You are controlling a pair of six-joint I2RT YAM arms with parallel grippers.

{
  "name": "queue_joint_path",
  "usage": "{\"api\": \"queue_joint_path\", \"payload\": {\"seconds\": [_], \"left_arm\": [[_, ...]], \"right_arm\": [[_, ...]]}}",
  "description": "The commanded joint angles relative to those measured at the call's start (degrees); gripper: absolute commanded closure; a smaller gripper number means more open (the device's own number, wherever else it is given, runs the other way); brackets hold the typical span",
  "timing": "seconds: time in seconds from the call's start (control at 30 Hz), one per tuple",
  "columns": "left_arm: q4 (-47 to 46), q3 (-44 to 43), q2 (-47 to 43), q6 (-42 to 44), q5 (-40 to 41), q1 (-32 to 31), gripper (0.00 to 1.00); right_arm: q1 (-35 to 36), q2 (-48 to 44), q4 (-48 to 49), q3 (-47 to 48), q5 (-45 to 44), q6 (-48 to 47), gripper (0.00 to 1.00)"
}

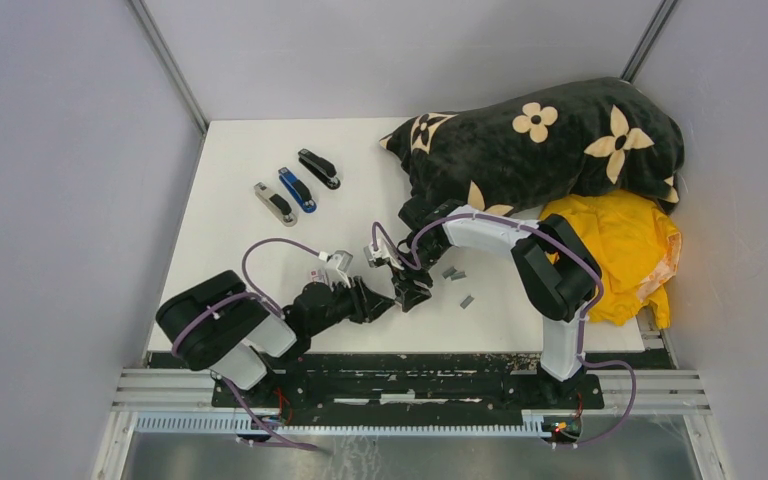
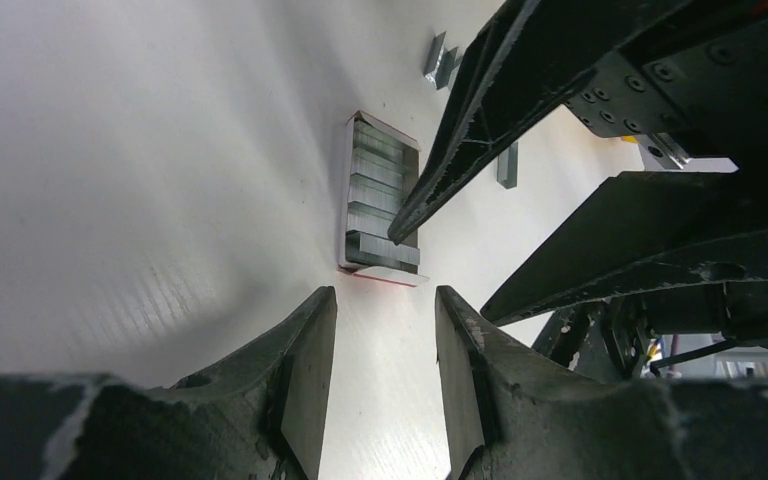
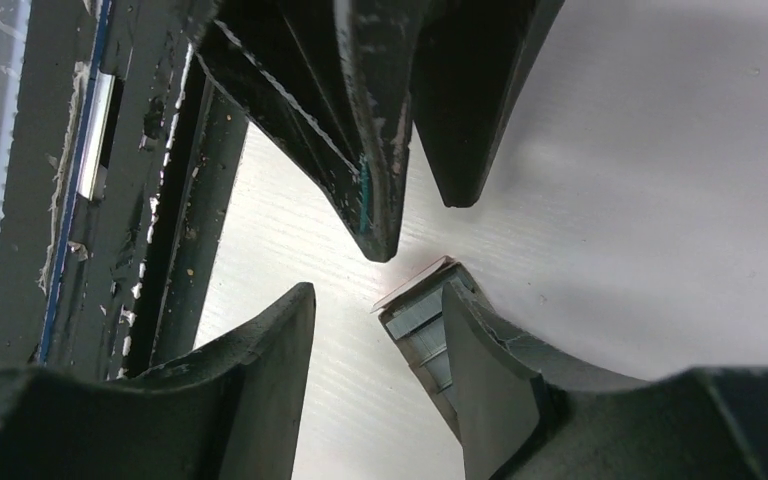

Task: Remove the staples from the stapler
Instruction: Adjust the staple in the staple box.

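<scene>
While your left gripper and right gripper stand spread, empty, short grey metallic staple strips lie loose beside the right one; centre a strip between jaws before pinching.

Robotics lab test cell, plain grey panel walls boxing in a white table, metal rail along the near edge carrying left arm and right arm, purple cabling.
</scene>
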State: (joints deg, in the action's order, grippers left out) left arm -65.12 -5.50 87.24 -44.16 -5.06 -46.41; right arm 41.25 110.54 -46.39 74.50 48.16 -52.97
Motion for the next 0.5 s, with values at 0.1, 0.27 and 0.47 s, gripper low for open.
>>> {"api": "queue_joint_path", "payload": {"seconds": [0.1, 0.27, 0.47], "left_arm": [[-15.7, 0.1, 7.1, -5.4, -4.2, 1.9, 0.51], [-19.1, 0.8, 9.3, -6.0, -4.8, 2.6, 0.52], [-15.4, 1.3, 7.8, -6.9, -1.8, 2.7, 0.55]], "right_arm": [[0.1, -3.0, -2.3, 2.1, 3.2, -3.1, 0.45], [0.1, -3.5, 0.5, 1.6, 1.1, 1.0, 0.48], [0.1, -8.1, 8.5, -0.8, -9.4, 18.5, 0.56]]}}
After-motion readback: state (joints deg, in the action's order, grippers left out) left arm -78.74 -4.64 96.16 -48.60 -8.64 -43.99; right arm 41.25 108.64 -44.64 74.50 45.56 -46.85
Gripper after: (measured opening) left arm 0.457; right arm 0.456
